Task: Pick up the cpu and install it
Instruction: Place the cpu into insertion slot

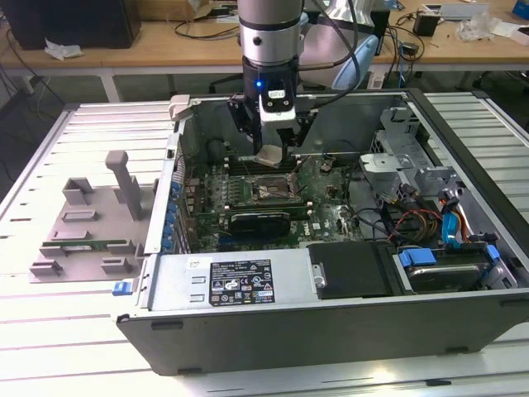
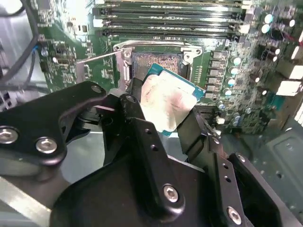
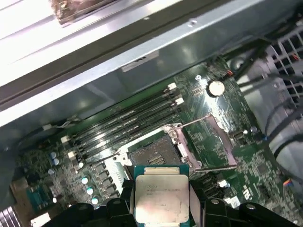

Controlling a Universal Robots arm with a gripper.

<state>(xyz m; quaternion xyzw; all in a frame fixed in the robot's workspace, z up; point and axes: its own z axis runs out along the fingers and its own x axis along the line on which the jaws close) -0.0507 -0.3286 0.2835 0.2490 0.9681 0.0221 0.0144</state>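
Inside the open computer case [image 1: 331,331] on the slatted counter [image 1: 66,347], the tool [image 1: 273,151] is clenched on the cpu [image 3: 158,198], its black fingers [image 2: 137,109] pressing two opposite edges. The chip hangs slightly tilted just above the bare socket [image 3: 152,153], apart from it. The socket's metal frame [image 3: 210,142] stands swung open, near the memory slots [image 3: 125,125]. Faint print, too small to read, marks the cpu's silver lid. A black-and-white label [image 1: 240,283] sits on the power supply [image 1: 182,285].
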